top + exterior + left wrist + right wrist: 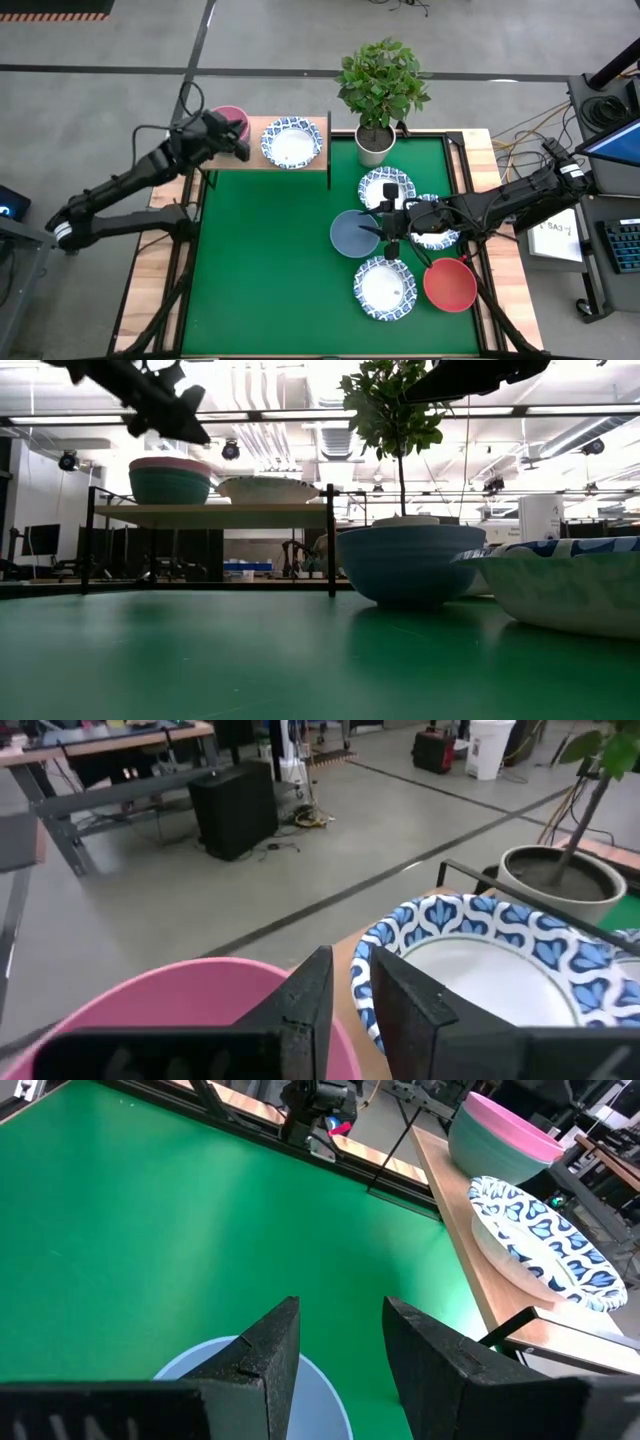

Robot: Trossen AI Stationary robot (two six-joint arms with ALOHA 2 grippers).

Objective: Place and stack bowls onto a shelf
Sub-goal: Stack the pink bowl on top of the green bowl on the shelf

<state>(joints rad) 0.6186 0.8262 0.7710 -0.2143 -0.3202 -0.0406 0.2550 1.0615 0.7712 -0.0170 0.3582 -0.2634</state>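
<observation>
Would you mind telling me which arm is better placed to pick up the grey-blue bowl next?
The right. Its hand hangs open at the round grey-blue bowl, fingers well above the rim, while the left hand is across the table at the pink bowl on the light-wood shelf.

A robotics lab or workshop in a big open hall. 2 dark arms [130, 185] flank a green-topped table [270, 260] standing on a bare concrete floor [200, 890]. Monitors and a keyboard [622, 245] sit off its right edge, with workbenches [100, 760], ceiling ducts and strip lights [290, 415] beyond.
</observation>
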